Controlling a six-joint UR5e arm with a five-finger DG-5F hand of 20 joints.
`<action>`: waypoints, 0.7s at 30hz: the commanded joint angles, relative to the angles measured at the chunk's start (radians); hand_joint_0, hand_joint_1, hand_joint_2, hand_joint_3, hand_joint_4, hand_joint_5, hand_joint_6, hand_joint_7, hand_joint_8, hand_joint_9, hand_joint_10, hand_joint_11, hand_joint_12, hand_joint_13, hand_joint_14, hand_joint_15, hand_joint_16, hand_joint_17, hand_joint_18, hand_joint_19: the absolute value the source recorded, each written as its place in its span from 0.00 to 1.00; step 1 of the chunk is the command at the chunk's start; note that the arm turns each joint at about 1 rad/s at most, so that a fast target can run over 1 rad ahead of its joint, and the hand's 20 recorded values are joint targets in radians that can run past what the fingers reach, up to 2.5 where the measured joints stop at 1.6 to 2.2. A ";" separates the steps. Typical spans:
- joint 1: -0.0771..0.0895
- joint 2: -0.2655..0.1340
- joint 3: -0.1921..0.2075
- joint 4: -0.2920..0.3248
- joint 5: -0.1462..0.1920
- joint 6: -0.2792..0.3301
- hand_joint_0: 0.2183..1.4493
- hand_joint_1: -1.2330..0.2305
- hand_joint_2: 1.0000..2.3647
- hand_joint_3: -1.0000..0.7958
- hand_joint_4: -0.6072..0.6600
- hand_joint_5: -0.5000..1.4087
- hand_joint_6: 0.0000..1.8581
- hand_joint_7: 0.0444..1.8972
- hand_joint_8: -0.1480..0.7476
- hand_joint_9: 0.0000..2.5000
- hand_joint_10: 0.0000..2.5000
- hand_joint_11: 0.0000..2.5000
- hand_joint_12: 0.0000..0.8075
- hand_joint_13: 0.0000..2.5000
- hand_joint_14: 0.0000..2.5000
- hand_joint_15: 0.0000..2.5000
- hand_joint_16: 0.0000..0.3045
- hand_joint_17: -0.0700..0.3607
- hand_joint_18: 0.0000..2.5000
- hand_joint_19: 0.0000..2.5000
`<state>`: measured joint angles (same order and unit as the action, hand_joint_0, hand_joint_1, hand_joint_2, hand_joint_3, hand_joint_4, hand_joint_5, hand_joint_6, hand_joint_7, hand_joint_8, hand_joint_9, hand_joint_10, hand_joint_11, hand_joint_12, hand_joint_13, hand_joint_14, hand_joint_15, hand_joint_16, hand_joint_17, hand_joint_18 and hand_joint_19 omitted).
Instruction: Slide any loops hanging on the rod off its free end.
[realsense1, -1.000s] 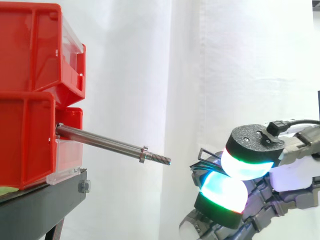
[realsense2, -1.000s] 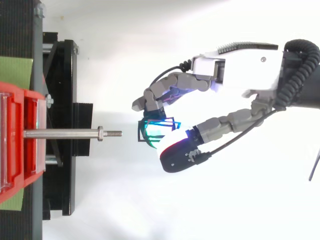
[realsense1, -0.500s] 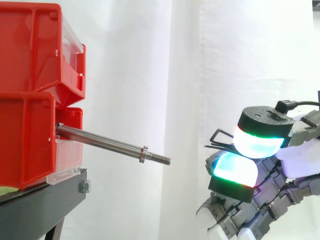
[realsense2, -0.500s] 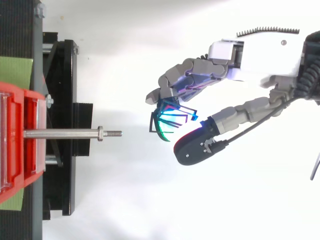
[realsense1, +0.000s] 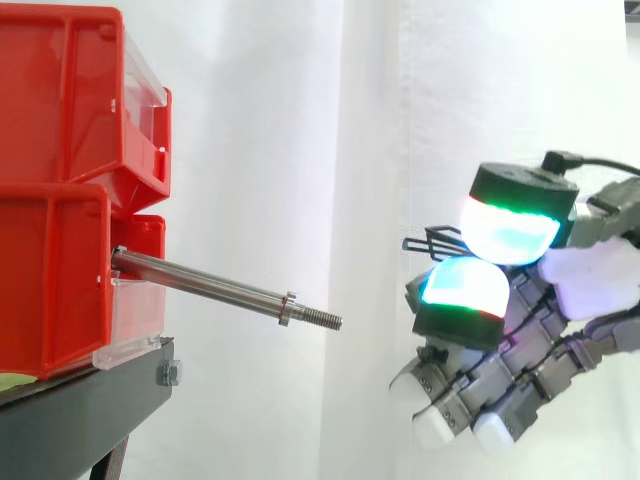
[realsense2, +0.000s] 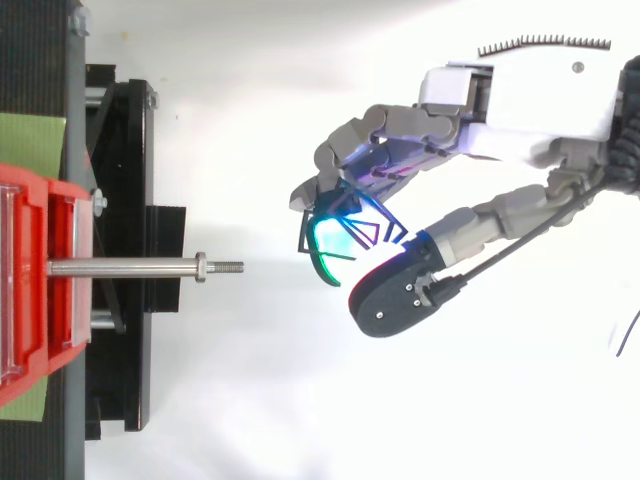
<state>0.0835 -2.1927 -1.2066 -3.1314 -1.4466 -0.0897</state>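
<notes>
Loops (realsense1: 432, 240) of thin dark wire are pinched between the curled, glowing pads (realsense1: 505, 232) of the hand (realsense2: 520, 100), well apart from the bare rod (realsense1: 200, 283) and beyond its free end. They are judged to be light, springy and easily bent, so a gentle pinch on the wire itself is advised.

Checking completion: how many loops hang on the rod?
0. The rod is bare to its threaded end; the dark wire loops sit pinched in the fingers of the hand, apart from it.
</notes>
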 joint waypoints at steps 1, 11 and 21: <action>-0.001 -0.001 0.041 -0.064 0.002 0.002 0.37 0.35 0.00 0.28 0.61 0.15 0.45 0.65 0.49 0.22 0.00 0.08 0.41 0.22 0.00 0.00 0.17 0.43 0.25 0.12; -0.001 0.001 0.070 -0.102 -0.003 0.027 0.39 0.29 0.00 0.28 0.64 0.15 0.45 0.63 0.48 0.21 0.00 0.07 0.41 0.23 0.00 0.00 0.17 0.43 0.26 0.11; -0.004 0.016 0.073 -0.114 0.000 0.033 0.30 0.29 0.00 0.28 0.65 0.15 0.45 0.61 0.48 0.22 0.00 0.08 0.41 0.23 0.00 0.01 0.17 0.43 0.27 0.11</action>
<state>0.0812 -2.1842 -1.1353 -3.2385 -1.4475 -0.0573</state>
